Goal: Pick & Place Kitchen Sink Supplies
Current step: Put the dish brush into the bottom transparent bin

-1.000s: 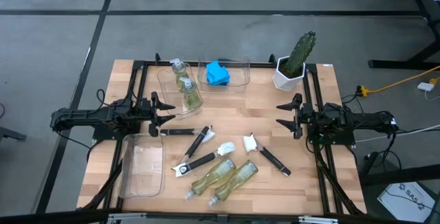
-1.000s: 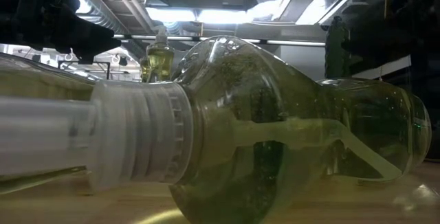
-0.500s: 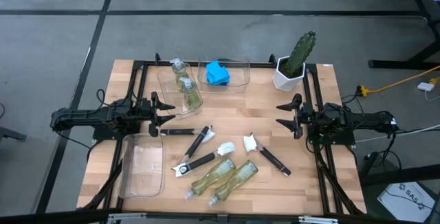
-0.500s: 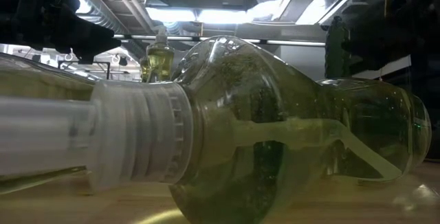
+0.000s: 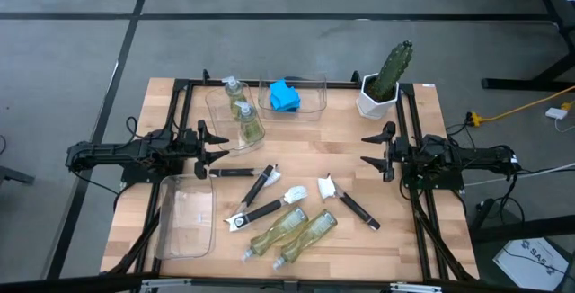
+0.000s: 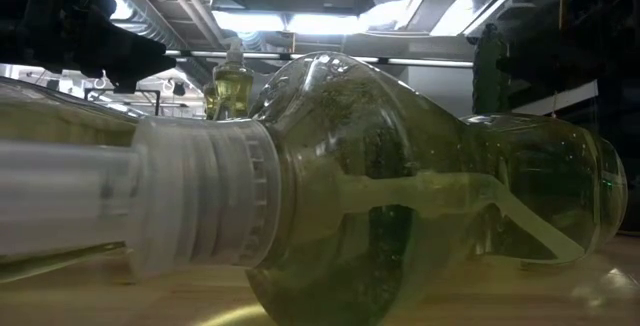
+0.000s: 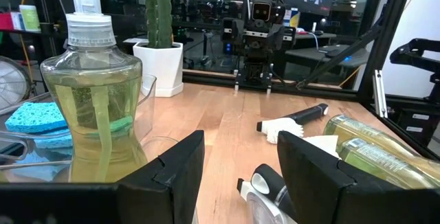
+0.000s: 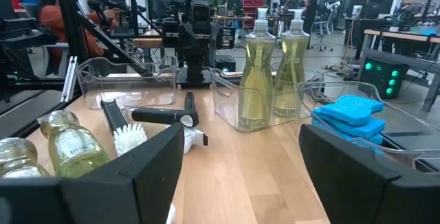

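Two clear pump soap bottles (image 5: 241,113) stand upright in a clear bin at the far left-centre. Two more soap bottles (image 5: 292,230) lie on their sides near the table's near edge; one of these fills the low view (image 6: 400,216). Blue sponges (image 5: 285,95) lie in a second clear bin. Black-handled dish brushes (image 5: 260,199) (image 5: 352,203) lie flat mid-table. My left gripper (image 5: 221,146) hovers open at the left, next to the standing bottles (image 7: 93,100). My right gripper (image 5: 367,149) hovers open at the right, facing the brushes (image 8: 161,117).
A green cactus in a white pot (image 5: 382,84) stands at the far right corner. An empty clear bin (image 5: 187,217) sits at the near left. Black frame rails (image 5: 413,230) run along the table's sides. Bare wood (image 5: 310,145) lies between the two grippers.
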